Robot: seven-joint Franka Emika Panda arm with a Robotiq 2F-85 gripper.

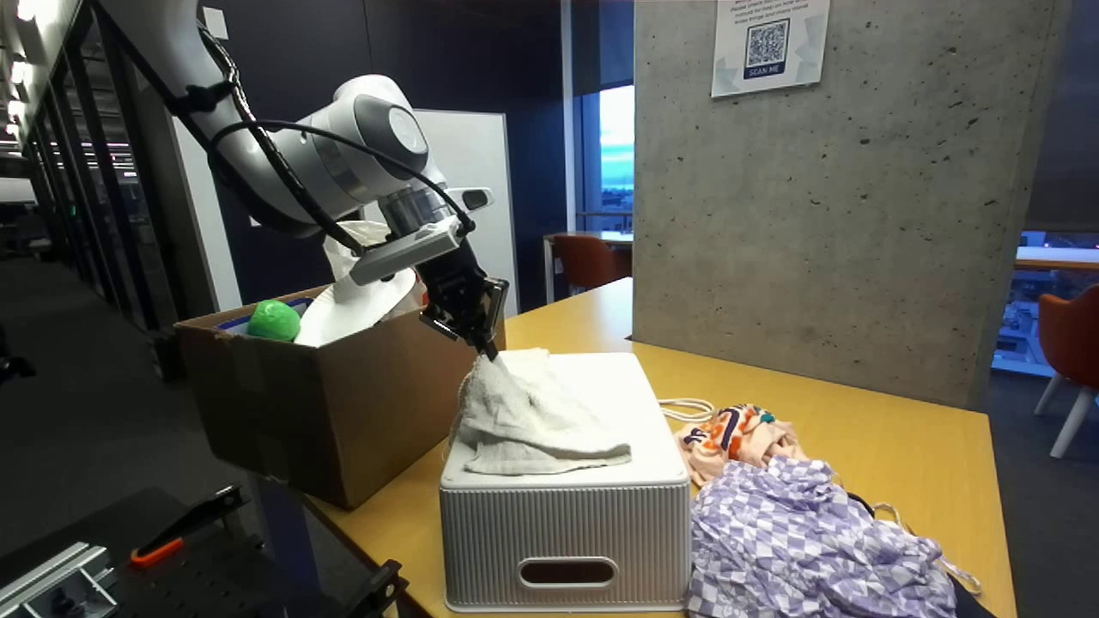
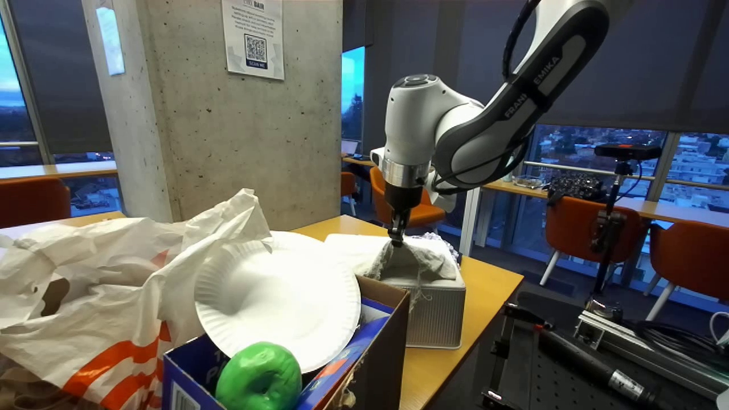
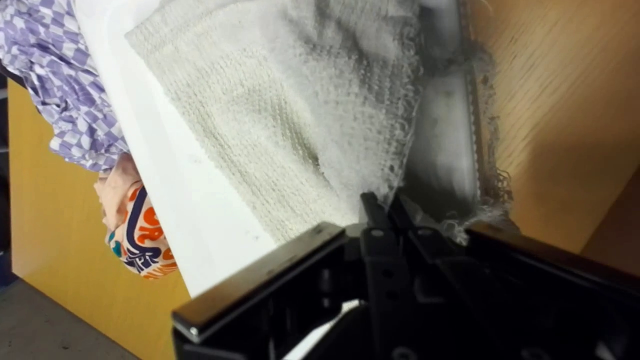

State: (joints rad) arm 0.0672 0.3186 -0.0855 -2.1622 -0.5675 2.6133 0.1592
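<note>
White cloth (image 3: 300, 110) tight in the closed end effector (image 3: 383, 203) — "SCAN ME" poster (image 2: 254, 37) — "EMIKA" arm (image 2: 487, 128)

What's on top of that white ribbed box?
A pale, frayed-edged cloth lies on the box, one part pinched up in the gripper. Bare white top shows beside it. What the cloth covers is hidden, so I can't tell whether anything lies underneath.

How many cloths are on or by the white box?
3: the white cloth on top, in the gripper; the peach cloth and purple checked cloth beside the box. Partly hidden dark material may be another.
</note>
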